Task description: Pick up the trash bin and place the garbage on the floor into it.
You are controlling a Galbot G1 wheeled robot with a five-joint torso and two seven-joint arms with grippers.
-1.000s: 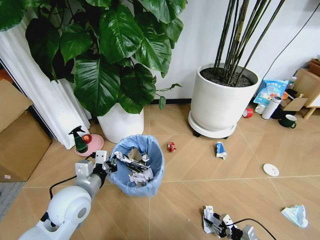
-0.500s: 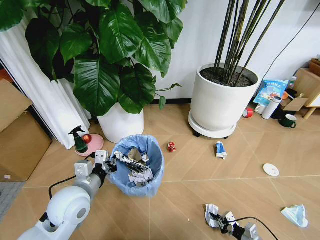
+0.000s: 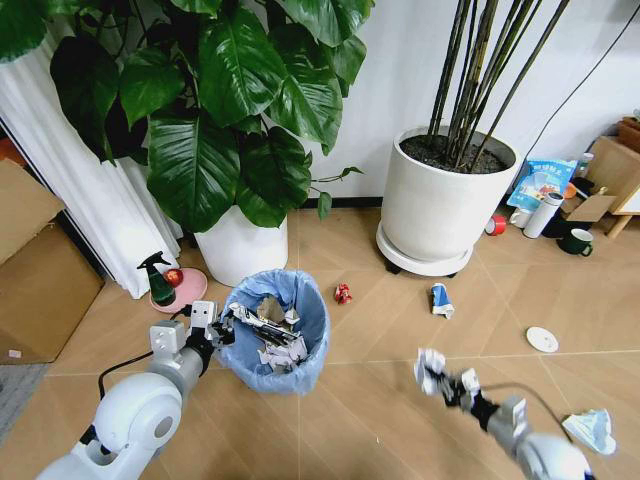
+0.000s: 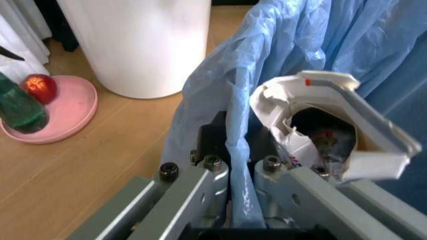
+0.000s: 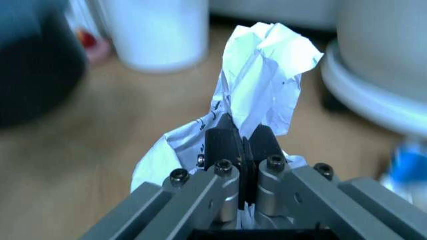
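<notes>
The left claw (image 4: pixel 239 162) was clamped on the rim of the trash bin (image 4: pixel 313 60), its two fingers pinching the crinkly light-blue bag between them. Crumpled white paper (image 4: pixel 333 125) sat inside the bin. Beside it stood a white plant pot (image 4: pixel 137 42) and a pink dish (image 4: pixel 63 112) holding a red apple (image 4: pixel 40 87) and a green bottle (image 4: pixel 20 107), all on the wooden floor (image 4: pixel 80 170).

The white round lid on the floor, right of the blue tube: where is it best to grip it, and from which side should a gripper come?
The white round lid lies flat on the bare floor, well apart from other litter, so it offers only a thin rim. Probably best to come straight down from above, jaws spread across the disc, and pinch two opposite edges. A side approach would likely just push it along.
</notes>
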